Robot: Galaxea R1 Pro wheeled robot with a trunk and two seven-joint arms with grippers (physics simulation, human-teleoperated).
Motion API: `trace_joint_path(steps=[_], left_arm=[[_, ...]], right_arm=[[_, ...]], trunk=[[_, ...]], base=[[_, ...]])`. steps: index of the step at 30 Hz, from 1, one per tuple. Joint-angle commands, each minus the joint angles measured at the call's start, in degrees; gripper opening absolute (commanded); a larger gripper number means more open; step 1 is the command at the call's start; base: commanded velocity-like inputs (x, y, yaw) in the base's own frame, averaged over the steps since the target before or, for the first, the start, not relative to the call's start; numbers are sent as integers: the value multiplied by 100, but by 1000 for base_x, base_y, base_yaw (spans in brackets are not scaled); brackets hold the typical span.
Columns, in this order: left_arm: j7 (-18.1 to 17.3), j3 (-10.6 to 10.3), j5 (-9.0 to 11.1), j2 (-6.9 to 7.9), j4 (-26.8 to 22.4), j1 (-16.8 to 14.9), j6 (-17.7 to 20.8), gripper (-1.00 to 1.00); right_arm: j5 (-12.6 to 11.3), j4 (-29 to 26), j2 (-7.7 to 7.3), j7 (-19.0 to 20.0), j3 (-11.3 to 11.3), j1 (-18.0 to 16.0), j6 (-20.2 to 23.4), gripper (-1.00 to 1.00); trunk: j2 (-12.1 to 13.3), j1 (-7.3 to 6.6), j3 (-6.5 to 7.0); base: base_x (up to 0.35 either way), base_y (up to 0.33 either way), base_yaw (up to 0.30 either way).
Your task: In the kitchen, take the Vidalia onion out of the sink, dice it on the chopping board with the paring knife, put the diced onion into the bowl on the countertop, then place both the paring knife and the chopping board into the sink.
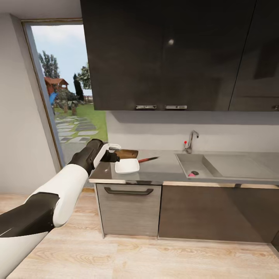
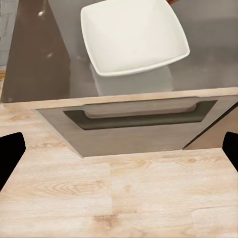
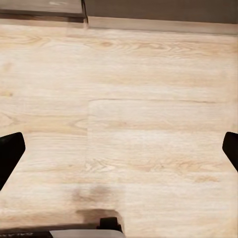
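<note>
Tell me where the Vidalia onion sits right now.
In the head view, the Vidalia onion lies inside the sink, at its front edge beside the round drain, right of the paring knife.

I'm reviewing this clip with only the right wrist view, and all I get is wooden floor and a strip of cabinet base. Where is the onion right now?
Observer: The onion lies in the sink, next to the drain.
Operator: And the knife?
Observer: The knife lies on the countertop, between the board and the sink.
Operator: What about the left arm?
Observer: The left end effector is open and empty, at the counter's left end. Its camera looks at the bowl, which sits in front of the board.
</note>
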Motion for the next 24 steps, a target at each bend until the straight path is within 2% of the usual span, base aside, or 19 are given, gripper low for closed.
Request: trace_joint_path(steps=[1, 10, 17, 24], left_arm=[[-2, -23, 3, 6, -1, 1, 21, 100], [-1, -15, 29, 0, 225, -1, 0, 100], [-1, -15, 216, 6, 261, 2, -5, 100], [-9, -15, 278, 12, 302, 3, -5, 100]], right_arm=[[-3, 5, 0, -10, 1, -1, -18, 100], [-2, 6, 0, -10, 2, -1, -18, 100], [-2, 6, 0, -10, 2, -1, -18, 100], [0, 6, 0, -10, 2, -1, -18, 100]], trunk=[[-4, 2, -8], [-4, 2, -65], [-4, 2, -112], [-4, 2, -161]], base=[[1, 0, 0], [0, 0, 0], [3, 0, 0], [159, 50, 0]])
